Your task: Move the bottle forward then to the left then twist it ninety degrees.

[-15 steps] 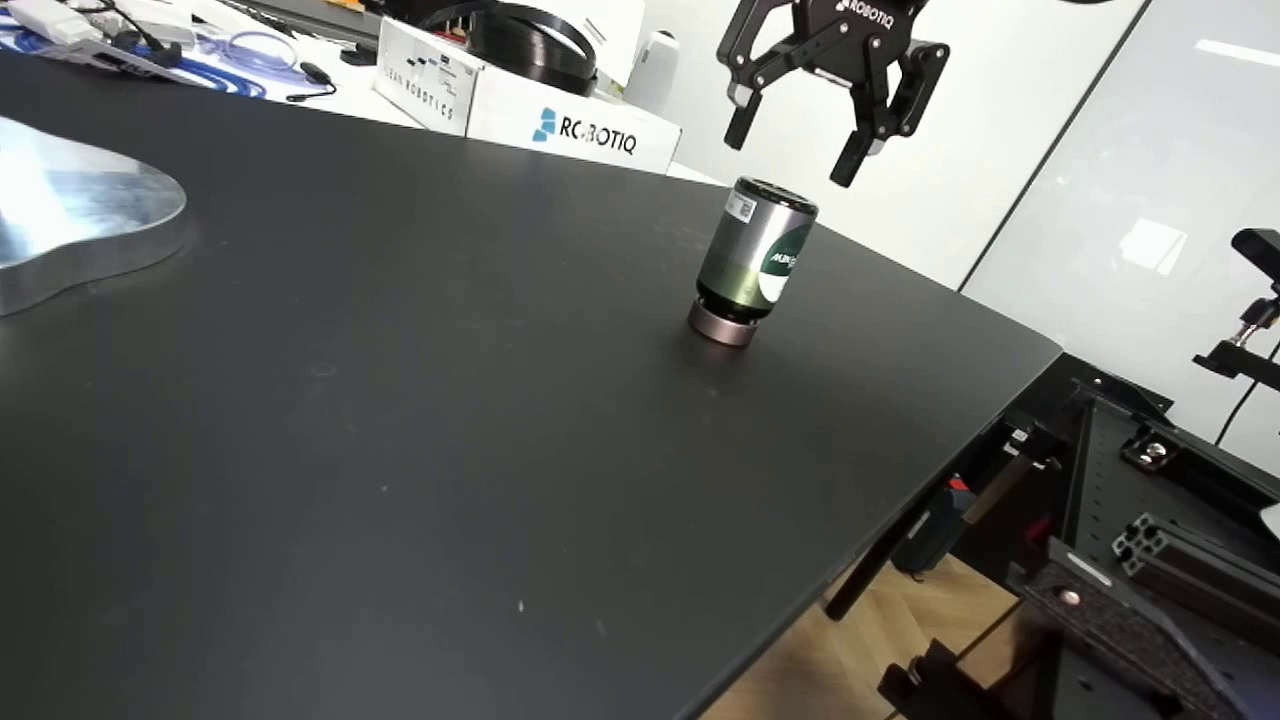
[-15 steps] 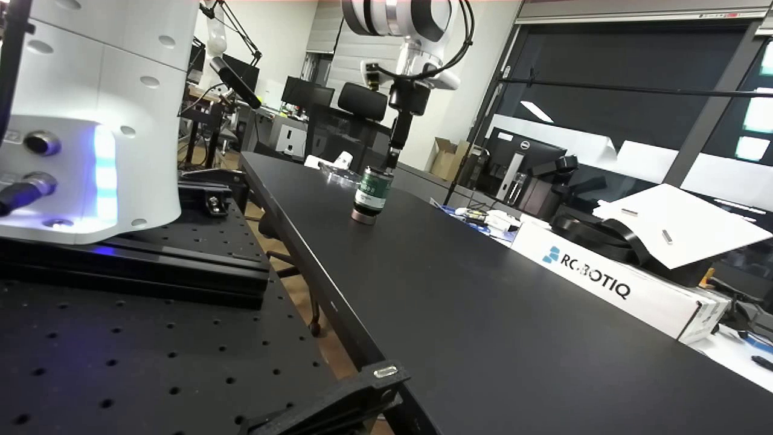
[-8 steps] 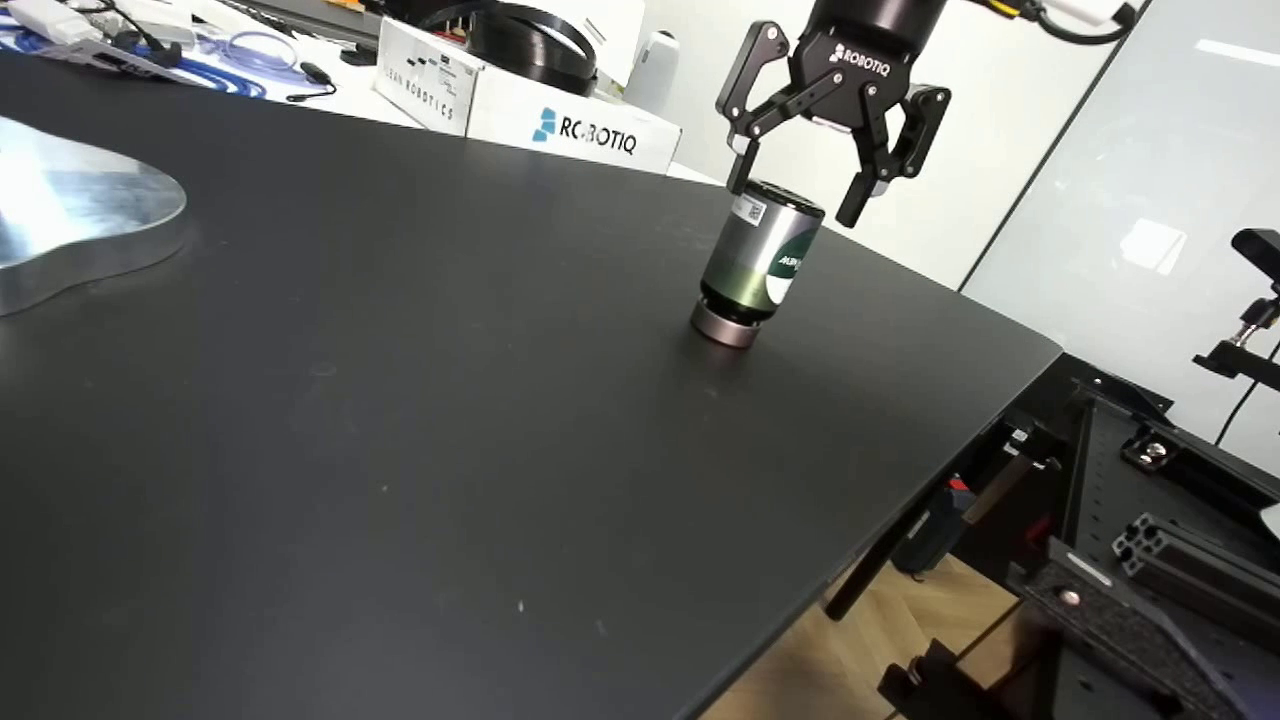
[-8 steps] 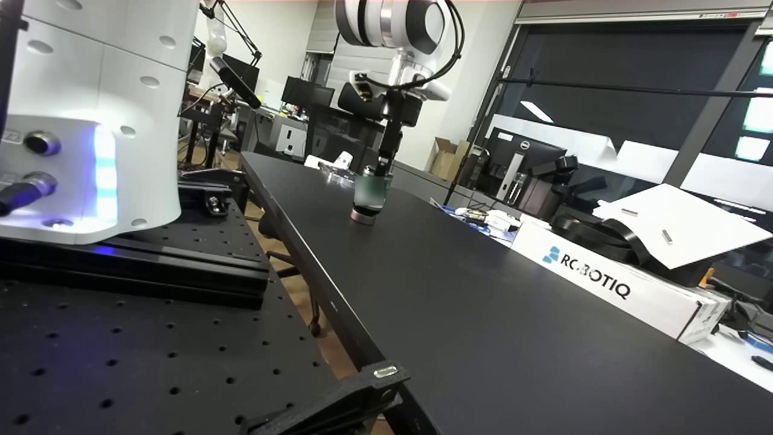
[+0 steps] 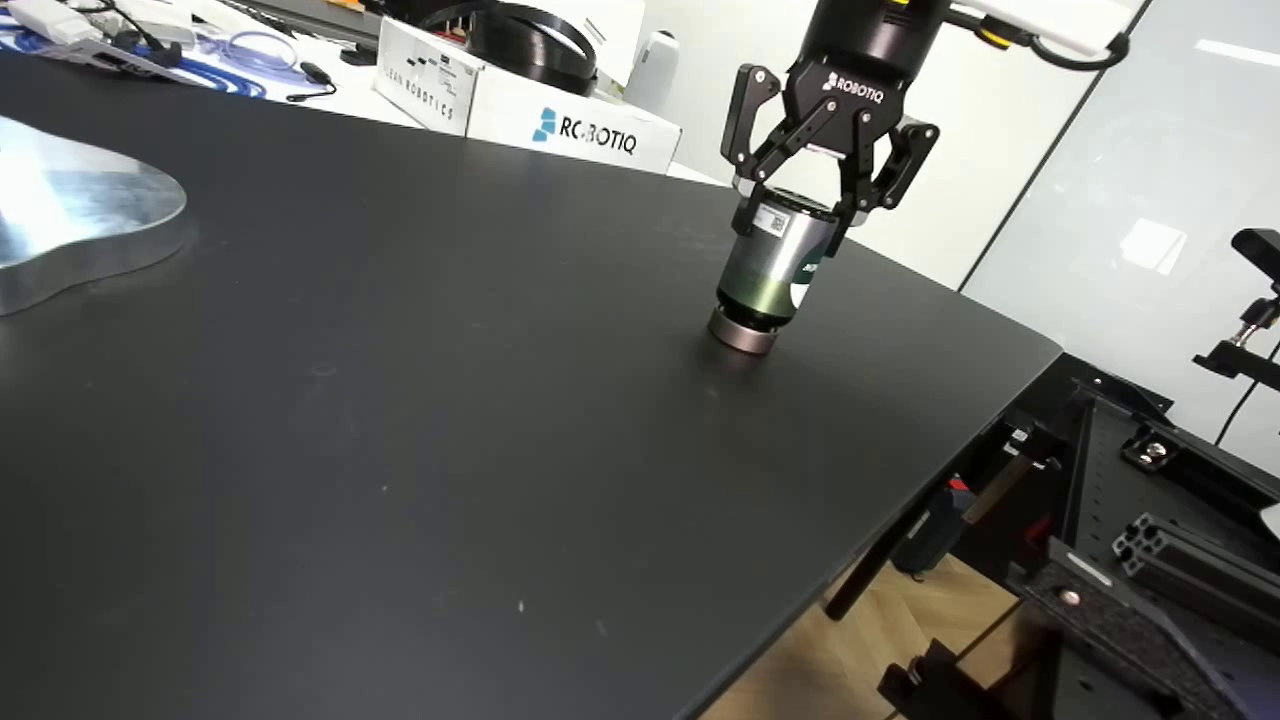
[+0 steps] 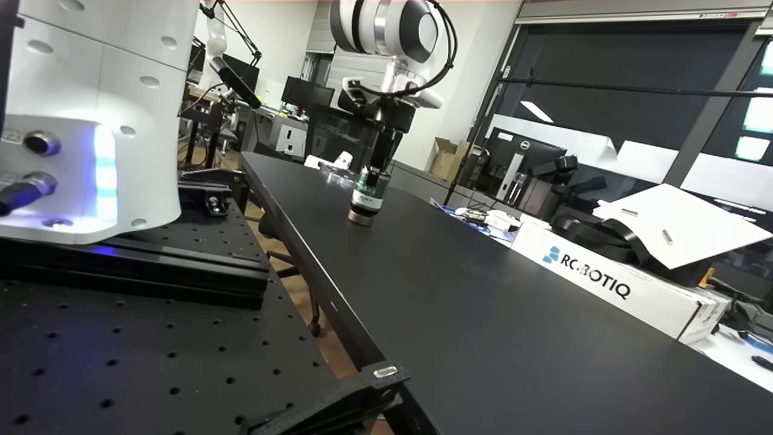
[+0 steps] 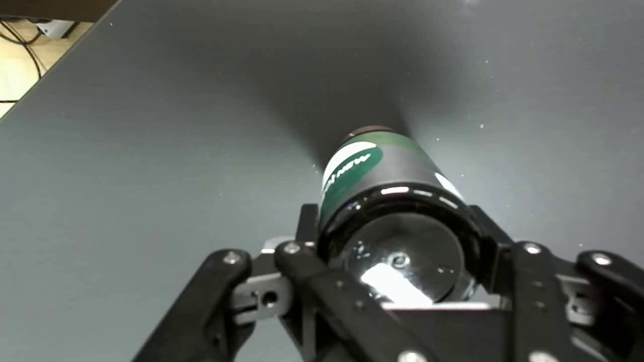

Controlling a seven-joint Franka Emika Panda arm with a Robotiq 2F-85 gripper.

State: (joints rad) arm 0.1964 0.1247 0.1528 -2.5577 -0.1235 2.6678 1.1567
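Note:
The bottle (image 5: pixel 768 268), silver-grey and green with a black base, stands upside down with its pinkish-brown cap against the dark table in both exterior views. From above, my gripper (image 5: pixel 788 238) has come down over the bottle's upper end, and its two fingers press on opposite sides of it. The wrist view shows the round black base of the bottle (image 7: pixel 402 251) between the fingers (image 7: pixel 308 223), with contact on both sides. Part of that base is covered by the gripper's linkage. In an exterior view the bottle's green label (image 6: pixel 368 198) faces the camera below the gripper.
A shiny metal piece (image 5: pixel 80 210) lies on the table (image 5: pixel 400 400) far from the bottle. A white Robotiq box (image 5: pixel 575 125) and cables (image 5: pixel 250 60) are behind the table. The table's edge (image 5: pixel 880 530) runs near the bottle's side, beside the robot's perforated base plate (image 6: pixel 151 356).
My gripper has come down from above the bottle and shut on its upper end. The bottle has shifted slightly and turned a little, its cap still at the table.

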